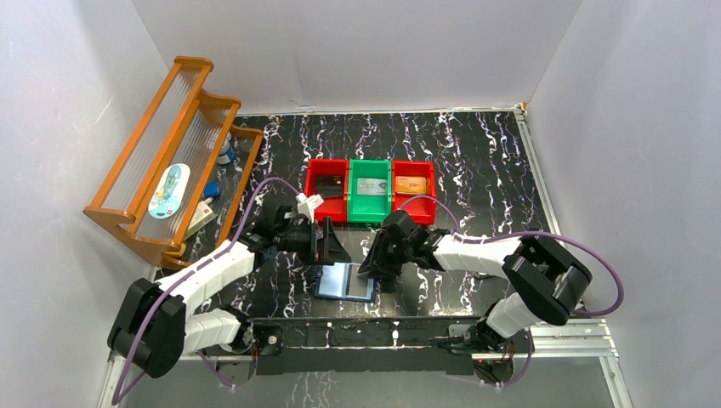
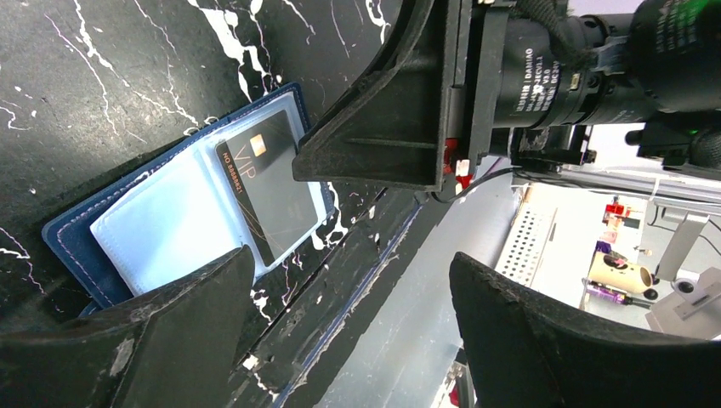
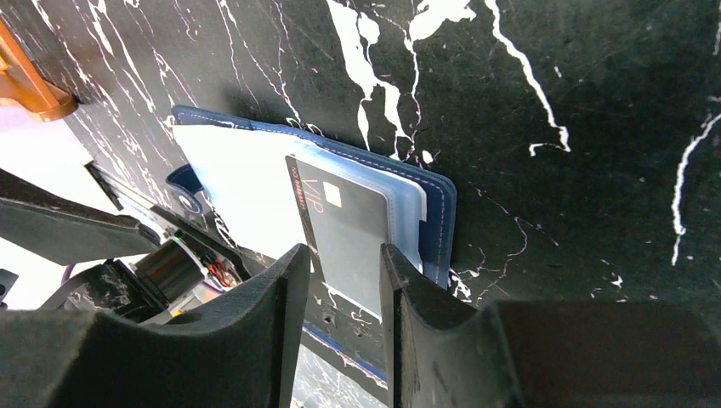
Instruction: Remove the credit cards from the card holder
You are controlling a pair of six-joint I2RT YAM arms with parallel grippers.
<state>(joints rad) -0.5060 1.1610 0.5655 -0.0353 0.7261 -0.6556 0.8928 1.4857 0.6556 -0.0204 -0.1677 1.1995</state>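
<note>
The navy card holder (image 1: 344, 281) lies open near the table's front edge, its pale clear sleeves facing up. A black credit card (image 3: 347, 228) marked VIP sticks partly out of a sleeve toward the holder's middle fold. It also shows in the left wrist view (image 2: 270, 197), lying on the holder (image 2: 75, 236). My right gripper (image 3: 344, 252) hovers over the card's free end, jaws a narrow gap apart with the card showing between them, gripping nothing. My left gripper (image 2: 350, 259) is wide open and empty, above the holder's back edge. In the top view the left gripper (image 1: 330, 245) and right gripper (image 1: 374, 267) are both at the holder.
Behind the holder stand a red bin (image 1: 316, 202) holding a dark card, a green bin (image 1: 371, 212) holding a silver-grey card, and a red bin (image 1: 429, 191) holding an orange card. A wooden rack (image 1: 170, 161) with small items stands at the left. The table's front rail (image 1: 366, 333) is close.
</note>
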